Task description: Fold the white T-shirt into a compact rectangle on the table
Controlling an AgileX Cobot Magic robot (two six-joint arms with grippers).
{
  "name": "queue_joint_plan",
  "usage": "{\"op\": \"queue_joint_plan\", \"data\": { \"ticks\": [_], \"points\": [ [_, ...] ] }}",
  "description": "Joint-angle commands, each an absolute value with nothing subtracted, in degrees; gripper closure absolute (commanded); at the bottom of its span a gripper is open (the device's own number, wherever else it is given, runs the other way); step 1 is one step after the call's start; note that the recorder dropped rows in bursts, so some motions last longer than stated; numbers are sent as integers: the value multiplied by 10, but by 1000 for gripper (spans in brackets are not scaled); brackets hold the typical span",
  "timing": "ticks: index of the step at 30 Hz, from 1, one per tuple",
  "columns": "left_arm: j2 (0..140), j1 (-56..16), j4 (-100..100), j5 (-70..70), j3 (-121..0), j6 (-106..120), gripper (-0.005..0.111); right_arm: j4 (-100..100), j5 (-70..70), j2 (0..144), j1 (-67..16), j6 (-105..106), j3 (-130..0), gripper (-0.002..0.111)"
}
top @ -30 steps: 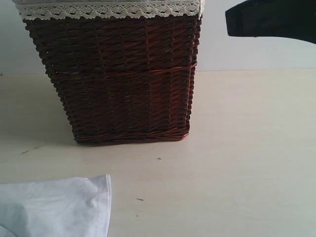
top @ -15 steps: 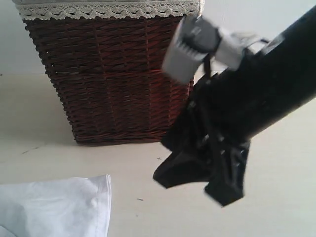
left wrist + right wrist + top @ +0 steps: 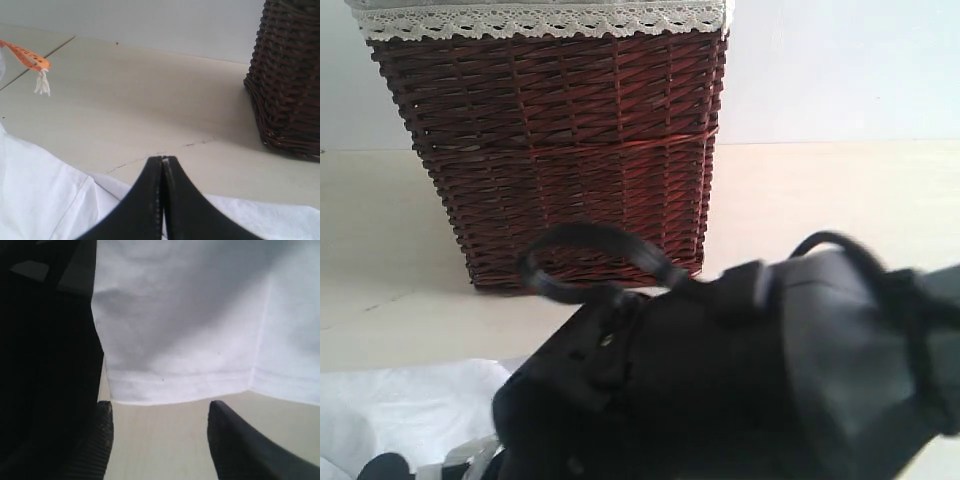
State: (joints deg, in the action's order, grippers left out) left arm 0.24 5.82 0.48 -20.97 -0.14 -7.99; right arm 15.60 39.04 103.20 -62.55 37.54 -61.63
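Your right hand (image 3: 160,412) is released, its fingers spread just off the hem of the white T-shirt (image 3: 190,315), which lies flat on the counter (image 3: 150,100) near the wicker basket (image 3: 550,150). Come in low, slide one finger under the hem by the corner, then pinch. Your left hand (image 3: 163,161) is clenched empty above the cloth. The hem faces the right hand. Too little of the shirt shows to tell its long axis.
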Motion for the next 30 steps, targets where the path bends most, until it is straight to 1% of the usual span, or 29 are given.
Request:
{"op": "queue_joint_plan", "data": {
  "ticks": [1, 6, 13, 14, 16, 17, 19, 21, 30],
  "points": [
    [0, 57, 0, -207, 0, -77, 107, 143, 378, 1069, -661, 358, -649, 47],
    [0, 57, 0, -207, 0, -77, 107, 89, 376, 1102, -694, 315, -677, 46],
    [0, 57, 0, -207, 0, -77, 107, 49, 365, 1148, -706, 247, -679, 47],
    [0, 57, 0, -207, 0, -77, 107, 44, 361, 1148, -706, 237, -679, 50],
    [0, 57, 0, -207, 0, -77, 107, 17, 356, 1146, -706, 216, -679, 62],
    [0, 57, 0, -207, 0, -77, 107, 0, 356, 1144, -706, 203, -680, 70],
    [0, 57, 0, -207, 0, -77, 107, -35, 371, 1138, -706, 182, -689, 92],
    [0, 57, 0, -207, 0, -77, 107, -55, 387, 1132, -706, 177, -700, 108],
    [0, 57, 0, -207, 0, -77, 107, -139, 490, 1086, -706, 139, -799, 108]
  ]
}}
